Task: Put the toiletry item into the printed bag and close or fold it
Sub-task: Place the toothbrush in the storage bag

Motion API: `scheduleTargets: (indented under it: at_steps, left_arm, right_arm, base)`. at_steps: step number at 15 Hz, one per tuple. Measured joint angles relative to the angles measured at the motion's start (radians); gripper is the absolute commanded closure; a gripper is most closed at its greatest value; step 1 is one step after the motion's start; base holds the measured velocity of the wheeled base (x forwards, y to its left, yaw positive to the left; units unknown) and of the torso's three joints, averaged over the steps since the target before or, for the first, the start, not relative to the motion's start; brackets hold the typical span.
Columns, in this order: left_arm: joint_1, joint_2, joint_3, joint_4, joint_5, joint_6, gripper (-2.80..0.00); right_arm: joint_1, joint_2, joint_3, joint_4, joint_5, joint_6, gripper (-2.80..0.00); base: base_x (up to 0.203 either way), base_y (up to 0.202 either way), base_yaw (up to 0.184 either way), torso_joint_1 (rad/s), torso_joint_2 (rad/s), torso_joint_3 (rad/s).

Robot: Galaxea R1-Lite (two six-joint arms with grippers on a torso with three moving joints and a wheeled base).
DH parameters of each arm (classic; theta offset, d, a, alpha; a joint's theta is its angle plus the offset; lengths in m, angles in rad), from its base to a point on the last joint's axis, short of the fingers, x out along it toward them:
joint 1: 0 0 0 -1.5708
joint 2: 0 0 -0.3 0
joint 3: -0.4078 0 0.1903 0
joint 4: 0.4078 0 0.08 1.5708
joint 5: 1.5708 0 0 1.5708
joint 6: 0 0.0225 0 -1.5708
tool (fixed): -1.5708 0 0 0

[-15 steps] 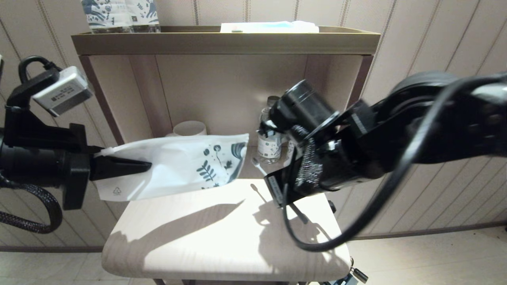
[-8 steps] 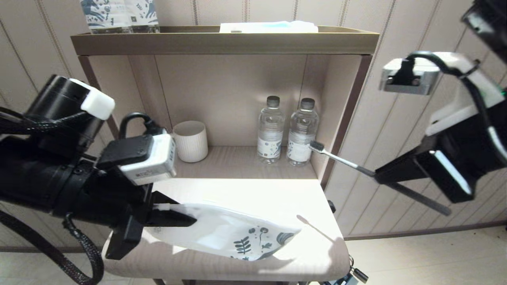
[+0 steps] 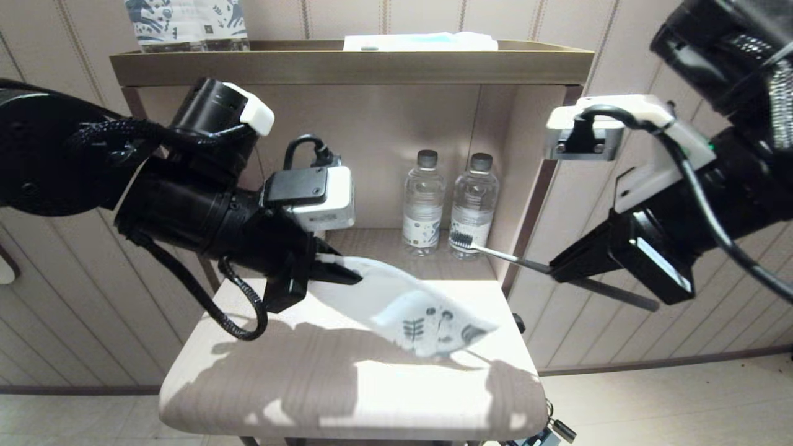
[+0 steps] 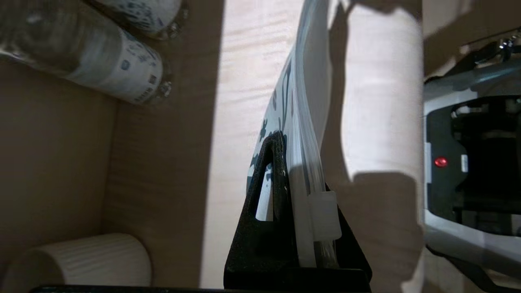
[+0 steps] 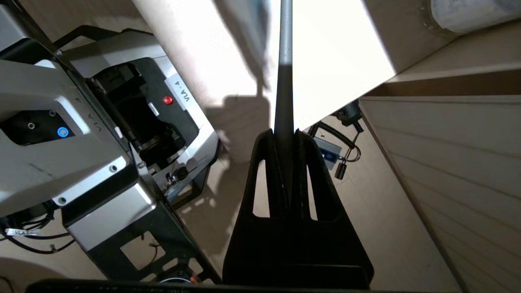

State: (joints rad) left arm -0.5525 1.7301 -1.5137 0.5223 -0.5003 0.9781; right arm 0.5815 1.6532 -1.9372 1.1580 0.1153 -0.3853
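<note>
Left gripper: fingers pressed together on the zip edge of the printed bag, right by the white zip slider, which sits just against the outer finger

Bag beyond the left gripper: it hangs out from the fingertips and sags down toward the pale table, printed end lowest and nearest the far corner; whether that end touches the tabletop cannot be told

Bag mouth: seen edge-on in the left wrist view, the two walls lie flat against each other with no visible gap

Right gripper: fingers pinched on the toothbrush partway along its handle, with a dark length of handle sticking out behind the grip

Toothbrush beyond the right gripper: the shaft reaches out from the fingertips with the dark bristle head foremost, in front of the two water bottles, and well apart from the bag

Risk, closed mouth: judged from the flat walls, the bristle head could slide over the outside of the pouch instead of entering

Risk, limp bag: held at one point only, it could fold or swing away when the head pushes on it

Risk, grip: a push on the long free shaft could pivot the handle between the fingers

Risk, bottles: a swing of the head could knock them
</note>
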Motion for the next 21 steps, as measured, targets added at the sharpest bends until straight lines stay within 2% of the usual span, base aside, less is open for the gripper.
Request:
scheduleTargets:
  at_steps: [3, 5, 8, 12, 21]
  left_arm:
    - [0.01, 0.023, -0.099, -0.012, -0.021, 0.005, 0.0]
    - [0.014, 0.022, -0.094, -0.044, -0.025, 0.007, 0.0]
    - [0.014, 0.025, 0.031, -0.133, -0.025, 0.043, 0.0]
    - [0.013, 0.044, 0.205, -0.357, -0.036, 0.121, 0.0]
    - [0.013, 0.05, 0.25, -0.375, -0.035, 0.125, 0.0]
  right_arm:
    - [0.006, 0.008, 0.0, -0.007, 0.006, -0.003, 0.0]
    - [0.006, -0.004, 0.004, 0.002, 0.011, -0.003, 0.0]
    - [0.009, -0.015, 0.019, 0.032, 0.08, 0.0, 0.0]
    - [0.021, -0.014, 0.033, 0.032, 0.09, 0.003, 0.0]
    - [0.009, 0.037, 0.099, 0.018, 0.091, 0.004, 0.0]
  base:
    - [0.0, 0.0, 0.0, 0.0, 0.0, 0.0]
    - [0.0, 0.0, 0.0, 0.0, 0.0, 0.0]
    - [0.0, 0.0, 0.0, 0.0, 0.0, 0.0]
    - [0.0, 0.0, 0.0, 0.0, 0.0, 0.0]
    - [0.0, 0.0, 0.0, 0.0, 0.0, 0.0]
